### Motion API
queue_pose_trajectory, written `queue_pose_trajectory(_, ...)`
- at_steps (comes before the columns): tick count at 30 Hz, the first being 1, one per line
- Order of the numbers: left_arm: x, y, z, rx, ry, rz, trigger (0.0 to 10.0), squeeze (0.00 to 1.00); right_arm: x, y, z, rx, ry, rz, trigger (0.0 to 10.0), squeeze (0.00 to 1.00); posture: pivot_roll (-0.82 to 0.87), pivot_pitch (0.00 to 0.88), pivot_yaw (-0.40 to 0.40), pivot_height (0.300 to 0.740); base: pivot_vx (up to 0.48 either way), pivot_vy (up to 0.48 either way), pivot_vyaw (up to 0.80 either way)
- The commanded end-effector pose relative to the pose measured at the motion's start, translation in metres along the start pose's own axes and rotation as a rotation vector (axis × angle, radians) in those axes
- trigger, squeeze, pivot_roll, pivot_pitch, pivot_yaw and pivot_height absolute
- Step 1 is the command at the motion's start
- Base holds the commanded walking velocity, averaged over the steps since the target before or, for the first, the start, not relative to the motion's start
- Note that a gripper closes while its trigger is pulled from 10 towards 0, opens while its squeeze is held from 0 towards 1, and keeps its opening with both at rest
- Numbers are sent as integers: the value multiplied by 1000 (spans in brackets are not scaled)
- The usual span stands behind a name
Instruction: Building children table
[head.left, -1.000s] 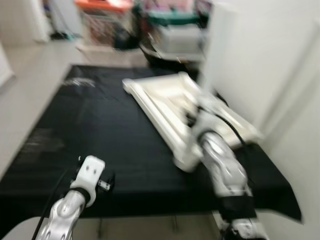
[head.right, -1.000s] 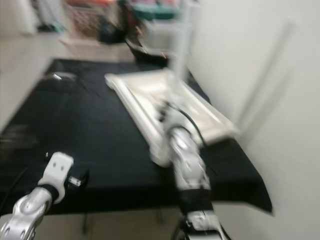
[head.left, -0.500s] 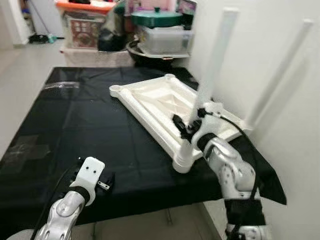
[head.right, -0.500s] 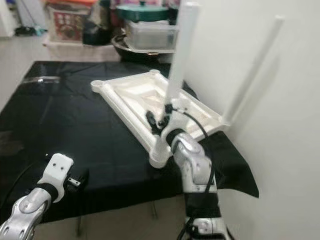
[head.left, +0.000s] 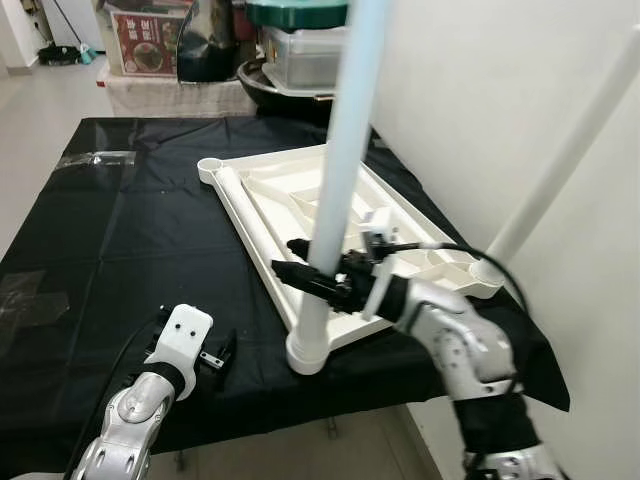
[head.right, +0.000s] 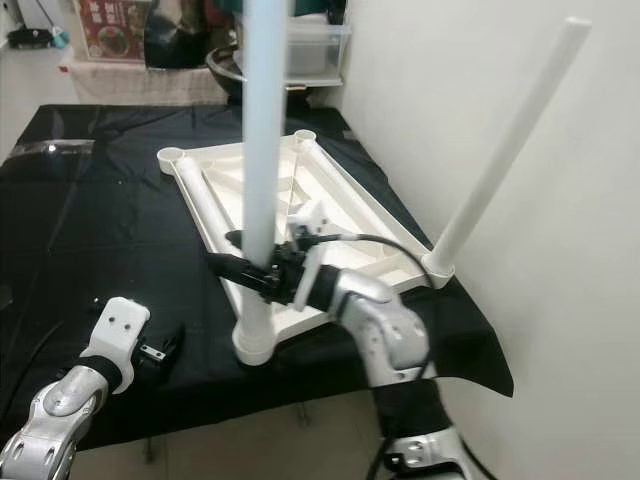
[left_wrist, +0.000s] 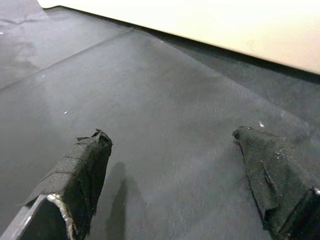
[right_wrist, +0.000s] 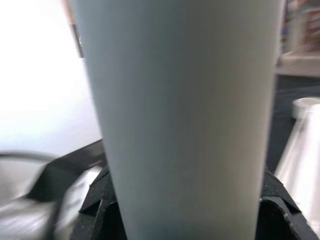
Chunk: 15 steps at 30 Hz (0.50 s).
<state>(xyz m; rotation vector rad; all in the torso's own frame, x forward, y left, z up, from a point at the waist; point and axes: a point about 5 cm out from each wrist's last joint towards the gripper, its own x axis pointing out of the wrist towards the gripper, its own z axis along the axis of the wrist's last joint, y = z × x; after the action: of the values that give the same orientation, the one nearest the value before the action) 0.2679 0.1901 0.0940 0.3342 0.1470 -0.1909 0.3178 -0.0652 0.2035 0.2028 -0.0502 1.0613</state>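
Observation:
A white children's table top (head.left: 300, 200) lies upside down on a black cloth. One white leg (head.left: 335, 170) stands upright in the near corner socket (head.left: 306, 355). My right gripper (head.left: 305, 268) is shut on this leg a little above the socket, and its black pads (right_wrist: 100, 200) press both sides of it. A second leg (head.right: 505, 140) stands in the corner by the wall. The two far sockets (head.left: 212, 165) are empty. My left gripper (head.left: 222, 352) hovers low over the cloth near the front edge, open, with nothing between its fingers (left_wrist: 85, 160).
A white wall (head.left: 480, 80) runs close along the right side. Behind the table stand a clear plastic bin (head.left: 300, 60), a dark bowl and a red box (head.left: 140, 40). A strip of clear tape is stuck at the cloth's far left. Bare black cloth (head.left: 130, 250) spreads to the left.
The head view has moved closer and lost its blur. My right forearm now reaches the near leg from the right side. The left arm stays where it was.

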Motion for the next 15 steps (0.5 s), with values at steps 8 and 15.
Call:
queue_pose_trajectory(8,-3,-2,-7,-6,34,-15,10000,0,-81,-75,-31,2,133,-1320,0,0,150,0,-97,740,0,0,0)
queue_pose_trajectory(15,-2,-10,-7,-14,32,-41,10000,0,-51,-46,-22,33,41,-1015,10000,0,136,0,-84,740,0,0,0)
